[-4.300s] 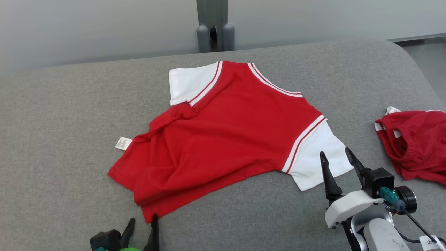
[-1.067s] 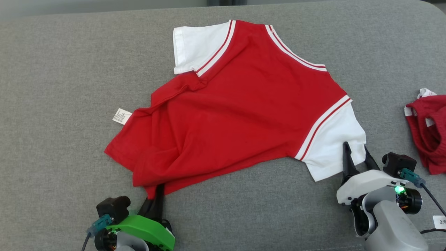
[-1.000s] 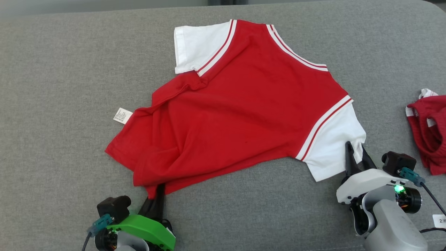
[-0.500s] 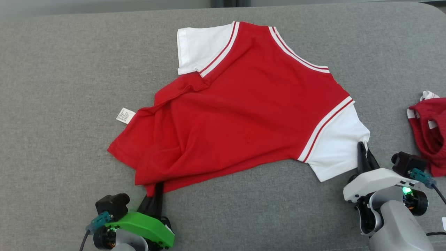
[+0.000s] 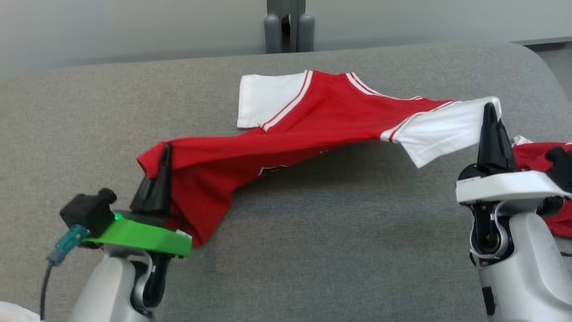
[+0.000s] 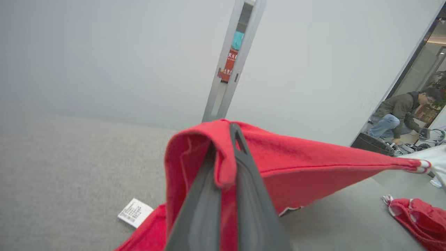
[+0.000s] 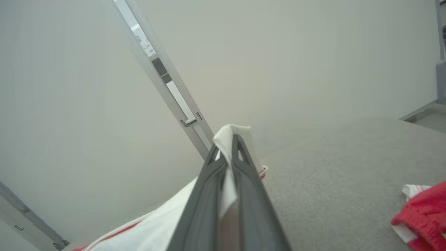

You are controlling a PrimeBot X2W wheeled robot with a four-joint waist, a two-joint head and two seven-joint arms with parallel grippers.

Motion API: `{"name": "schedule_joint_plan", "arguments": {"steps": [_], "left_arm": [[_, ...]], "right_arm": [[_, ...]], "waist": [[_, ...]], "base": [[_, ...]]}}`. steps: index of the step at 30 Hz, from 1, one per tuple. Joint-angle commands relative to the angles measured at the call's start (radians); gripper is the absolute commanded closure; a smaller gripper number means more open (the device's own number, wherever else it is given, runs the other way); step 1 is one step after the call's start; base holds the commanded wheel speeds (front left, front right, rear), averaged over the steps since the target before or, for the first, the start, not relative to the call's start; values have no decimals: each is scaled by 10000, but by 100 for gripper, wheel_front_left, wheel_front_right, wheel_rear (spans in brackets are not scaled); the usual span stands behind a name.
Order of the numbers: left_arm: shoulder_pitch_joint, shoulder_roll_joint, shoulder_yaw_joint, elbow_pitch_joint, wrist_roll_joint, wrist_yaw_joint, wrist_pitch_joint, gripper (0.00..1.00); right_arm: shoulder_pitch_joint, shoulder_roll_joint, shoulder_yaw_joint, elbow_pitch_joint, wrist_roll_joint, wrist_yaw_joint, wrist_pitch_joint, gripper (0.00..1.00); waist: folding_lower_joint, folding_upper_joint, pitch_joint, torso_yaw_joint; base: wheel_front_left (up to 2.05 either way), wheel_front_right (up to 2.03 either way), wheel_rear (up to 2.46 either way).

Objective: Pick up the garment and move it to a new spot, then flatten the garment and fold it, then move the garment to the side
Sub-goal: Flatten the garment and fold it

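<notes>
The garment [image 5: 313, 129] is a red shirt with white sleeves and striped trim, half lifted off the grey table [image 5: 313, 250]. My left gripper [image 5: 166, 150] is shut on its red hem corner at the left; the wrist view shows red cloth [image 6: 223, 153] pinched between the dark fingers. My right gripper [image 5: 490, 109] is shut on the white sleeve [image 5: 442, 127] at the right, with white cloth [image 7: 228, 139] clamped at the fingertips. The near edge hangs stretched between the two grippers, while the far sleeve [image 5: 263, 100] still rests on the table.
A second red garment [image 5: 543, 152] lies crumpled at the table's right edge, just behind my right gripper. A grey post [image 5: 288, 27] stands behind the table's far edge. A person [image 6: 400, 111] crouches in the room beyond, seen in the left wrist view.
Both grippers have risen with the shirt's near edge, lifting it off the table. The right gripper closed on the white sleeve. The head camera tilted up, so the whole view shifted.
</notes>
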Motion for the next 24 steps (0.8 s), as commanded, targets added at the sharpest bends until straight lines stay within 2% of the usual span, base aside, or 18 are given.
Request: {"name": "schedule_joint_plan", "arguments": {"steps": [1, 6, 8, 12, 19, 24], "left_arm": [[-307, 259, 59, -223, -196, 24, 7, 100], [-1445, 1285, 82, -1003, -202, 24, 50, 100], [-1900, 1482, 256, -1245, -399, 24, 173, 100], [-2773, 1858, 593, -1583, -460, 190, 570, 100], [-4160, 2126, 643, -1248, -274, 529, 1310, 100], [-5182, 2093, 523, -330, -187, 452, 1345, 100]], "right_arm": [[-222, -43, 66, -265, 198, -18, -24, 100], [-1129, -263, 439, -1151, 808, -17, -24, 100], [-1520, -588, 666, -1501, 664, -17, -24, 100], [-2327, -827, 738, -1669, 824, -19, 10, 100], [-3798, -1043, 789, -984, 323, -19, 339, 100], [-5007, -728, 399, 99, -13, -19, 292, 100]], "waist": [[-1, 0, -707, -201], [-1, 0, -1213, -333], [-1, 0, -1327, -354], [-1, 0, -1416, -366], [-1, 0, -889, -243], [-1, 0, 88, -167]], "base": [[0, 0, 0], [0, 0, 0], [0, 0, 0], [0, 0, 0], [0, 0, 0], [0, 0, 0]]}}
